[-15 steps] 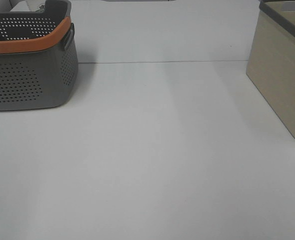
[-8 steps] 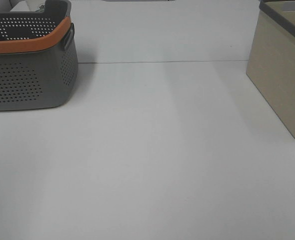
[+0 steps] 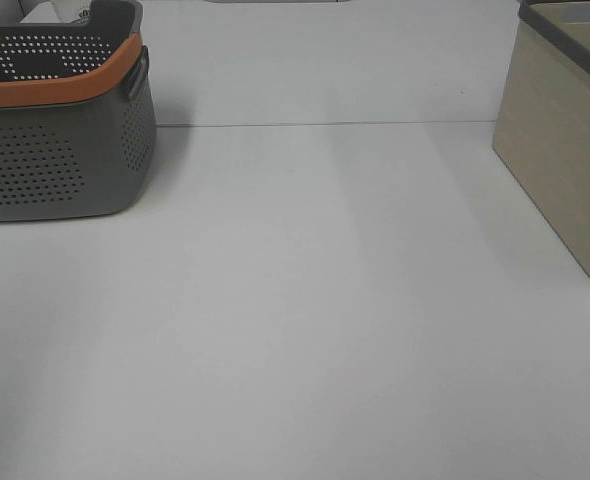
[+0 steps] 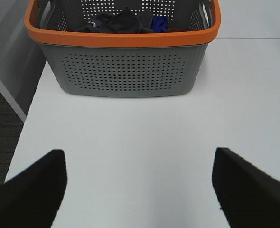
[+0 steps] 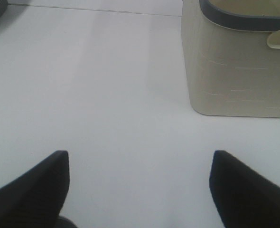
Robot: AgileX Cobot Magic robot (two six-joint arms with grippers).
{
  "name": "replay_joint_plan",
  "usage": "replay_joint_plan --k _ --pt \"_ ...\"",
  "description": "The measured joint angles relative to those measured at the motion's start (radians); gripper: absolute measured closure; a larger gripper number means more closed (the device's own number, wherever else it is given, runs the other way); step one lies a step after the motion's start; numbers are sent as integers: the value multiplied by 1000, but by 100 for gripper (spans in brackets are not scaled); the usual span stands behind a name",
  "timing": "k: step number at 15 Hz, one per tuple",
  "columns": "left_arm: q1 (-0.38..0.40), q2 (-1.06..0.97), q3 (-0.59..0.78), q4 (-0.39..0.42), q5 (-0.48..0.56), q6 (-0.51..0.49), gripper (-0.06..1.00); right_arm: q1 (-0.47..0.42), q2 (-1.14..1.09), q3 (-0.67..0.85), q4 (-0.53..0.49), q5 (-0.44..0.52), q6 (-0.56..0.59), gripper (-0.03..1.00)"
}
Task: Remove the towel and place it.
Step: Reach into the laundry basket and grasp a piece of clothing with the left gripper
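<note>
A dark charcoal-grey towel [image 4: 115,23] lies crumpled inside the grey perforated basket [image 4: 126,71] with an orange rim; a blue item [image 4: 160,23] lies beside it. In the exterior high view the basket [image 3: 55,150] stands at the far left and the towel does not show clearly. My left gripper [image 4: 137,190] is open and empty, over the white table in front of the basket. My right gripper [image 5: 137,190] is open and empty, over the table near the beige bin [image 5: 239,66]. Neither gripper shows in the exterior high view.
A beige bin [image 3: 565,150] with a dark rim stands at the right edge of the white table [image 3: 305,300]. The table's left edge [image 4: 26,118] drops to a dark floor beside the basket. A seam [image 3: 325,125] runs across the table's far part.
</note>
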Motion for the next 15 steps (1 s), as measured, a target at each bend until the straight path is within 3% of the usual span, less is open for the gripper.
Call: replay_joint_plan --k 9,15 --pt "0 336 -223 6 -1 -1 18 0 0 0 0 0 0 18" --pt "0 625 -434 6 -12 -114 18 0 0 0 0 0 0 18"
